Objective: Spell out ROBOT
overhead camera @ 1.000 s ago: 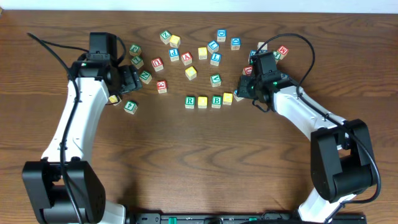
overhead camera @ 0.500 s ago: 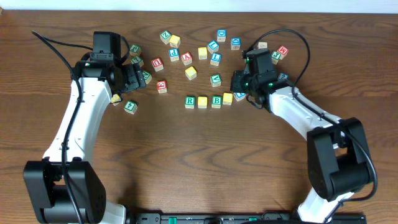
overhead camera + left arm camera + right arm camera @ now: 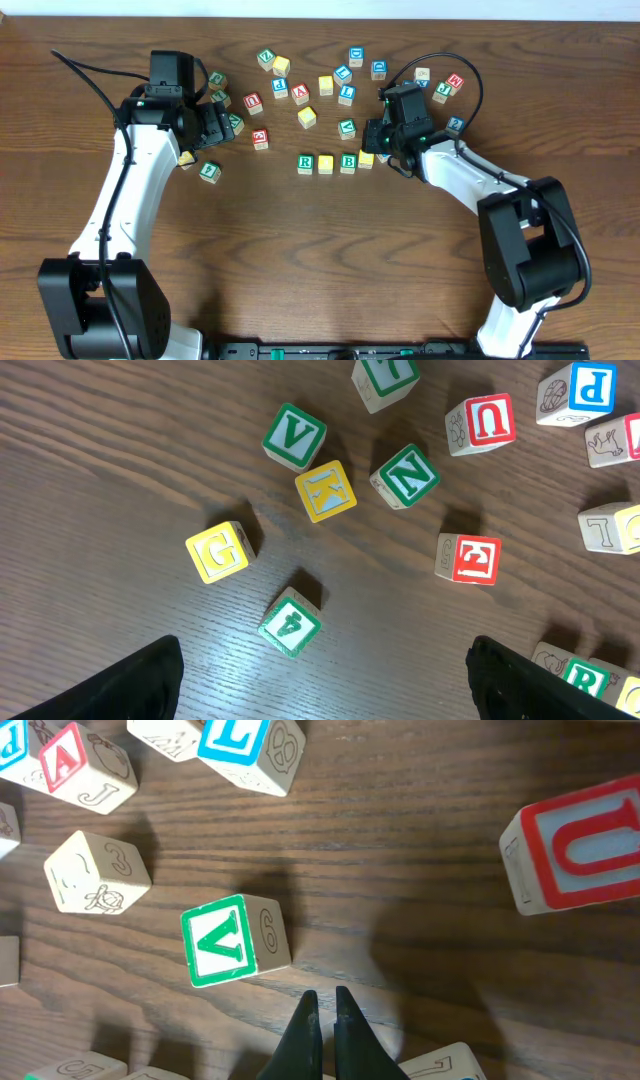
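Observation:
A row of blocks lies mid-table: green R (image 3: 305, 161), a yellow block (image 3: 326, 163), green B (image 3: 348, 161), and another yellow block (image 3: 366, 158). My right gripper (image 3: 368, 136) is shut and empty just above the row's right end. In the right wrist view its fingertips (image 3: 325, 1005) sit close to a green V block (image 3: 228, 942). My left gripper (image 3: 220, 126) is wide open and empty (image 3: 325, 680), above a green block (image 3: 292, 622) at the left cluster. The green R also shows at the left wrist view's edge (image 3: 580, 678).
Loose blocks are scattered at the back: red U (image 3: 585, 845), blue L (image 3: 245, 745), red A (image 3: 85, 765). By the left gripper are yellow G (image 3: 220, 550), yellow K (image 3: 325, 490), green V (image 3: 295, 435), green N (image 3: 405, 475) and red E (image 3: 470, 557).
My right gripper has moved left and back toward the row's right end and the V block. My left gripper shifted slightly right a second ago, then stayed still.

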Motion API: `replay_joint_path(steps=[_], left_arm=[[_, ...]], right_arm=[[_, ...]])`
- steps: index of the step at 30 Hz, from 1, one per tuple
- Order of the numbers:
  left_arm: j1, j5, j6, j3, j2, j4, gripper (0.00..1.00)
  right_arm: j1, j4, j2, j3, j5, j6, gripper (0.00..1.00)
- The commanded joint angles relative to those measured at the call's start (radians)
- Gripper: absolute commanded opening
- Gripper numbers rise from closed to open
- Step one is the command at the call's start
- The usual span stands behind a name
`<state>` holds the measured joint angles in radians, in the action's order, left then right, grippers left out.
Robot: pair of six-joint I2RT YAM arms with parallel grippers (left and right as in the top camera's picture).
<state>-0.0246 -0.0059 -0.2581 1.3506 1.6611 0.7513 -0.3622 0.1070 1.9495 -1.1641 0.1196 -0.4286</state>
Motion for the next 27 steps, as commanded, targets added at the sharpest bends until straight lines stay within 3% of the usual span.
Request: replay_joint_path(steps=[1, 27], left_arm=[[0.000, -0.002, -0.002, -0.008, 0.005, -0.001, 0.89], [0.000, -0.002, -0.002, -0.008, 0.005, -0.001, 0.89]], right_arm=[[-0.006, -0.002, 0.020, -0.011, 0.002, -0.005, 0.02], [-0.023, 0.081, 0.020, -0.011, 0.003, -0.037, 0.01]])
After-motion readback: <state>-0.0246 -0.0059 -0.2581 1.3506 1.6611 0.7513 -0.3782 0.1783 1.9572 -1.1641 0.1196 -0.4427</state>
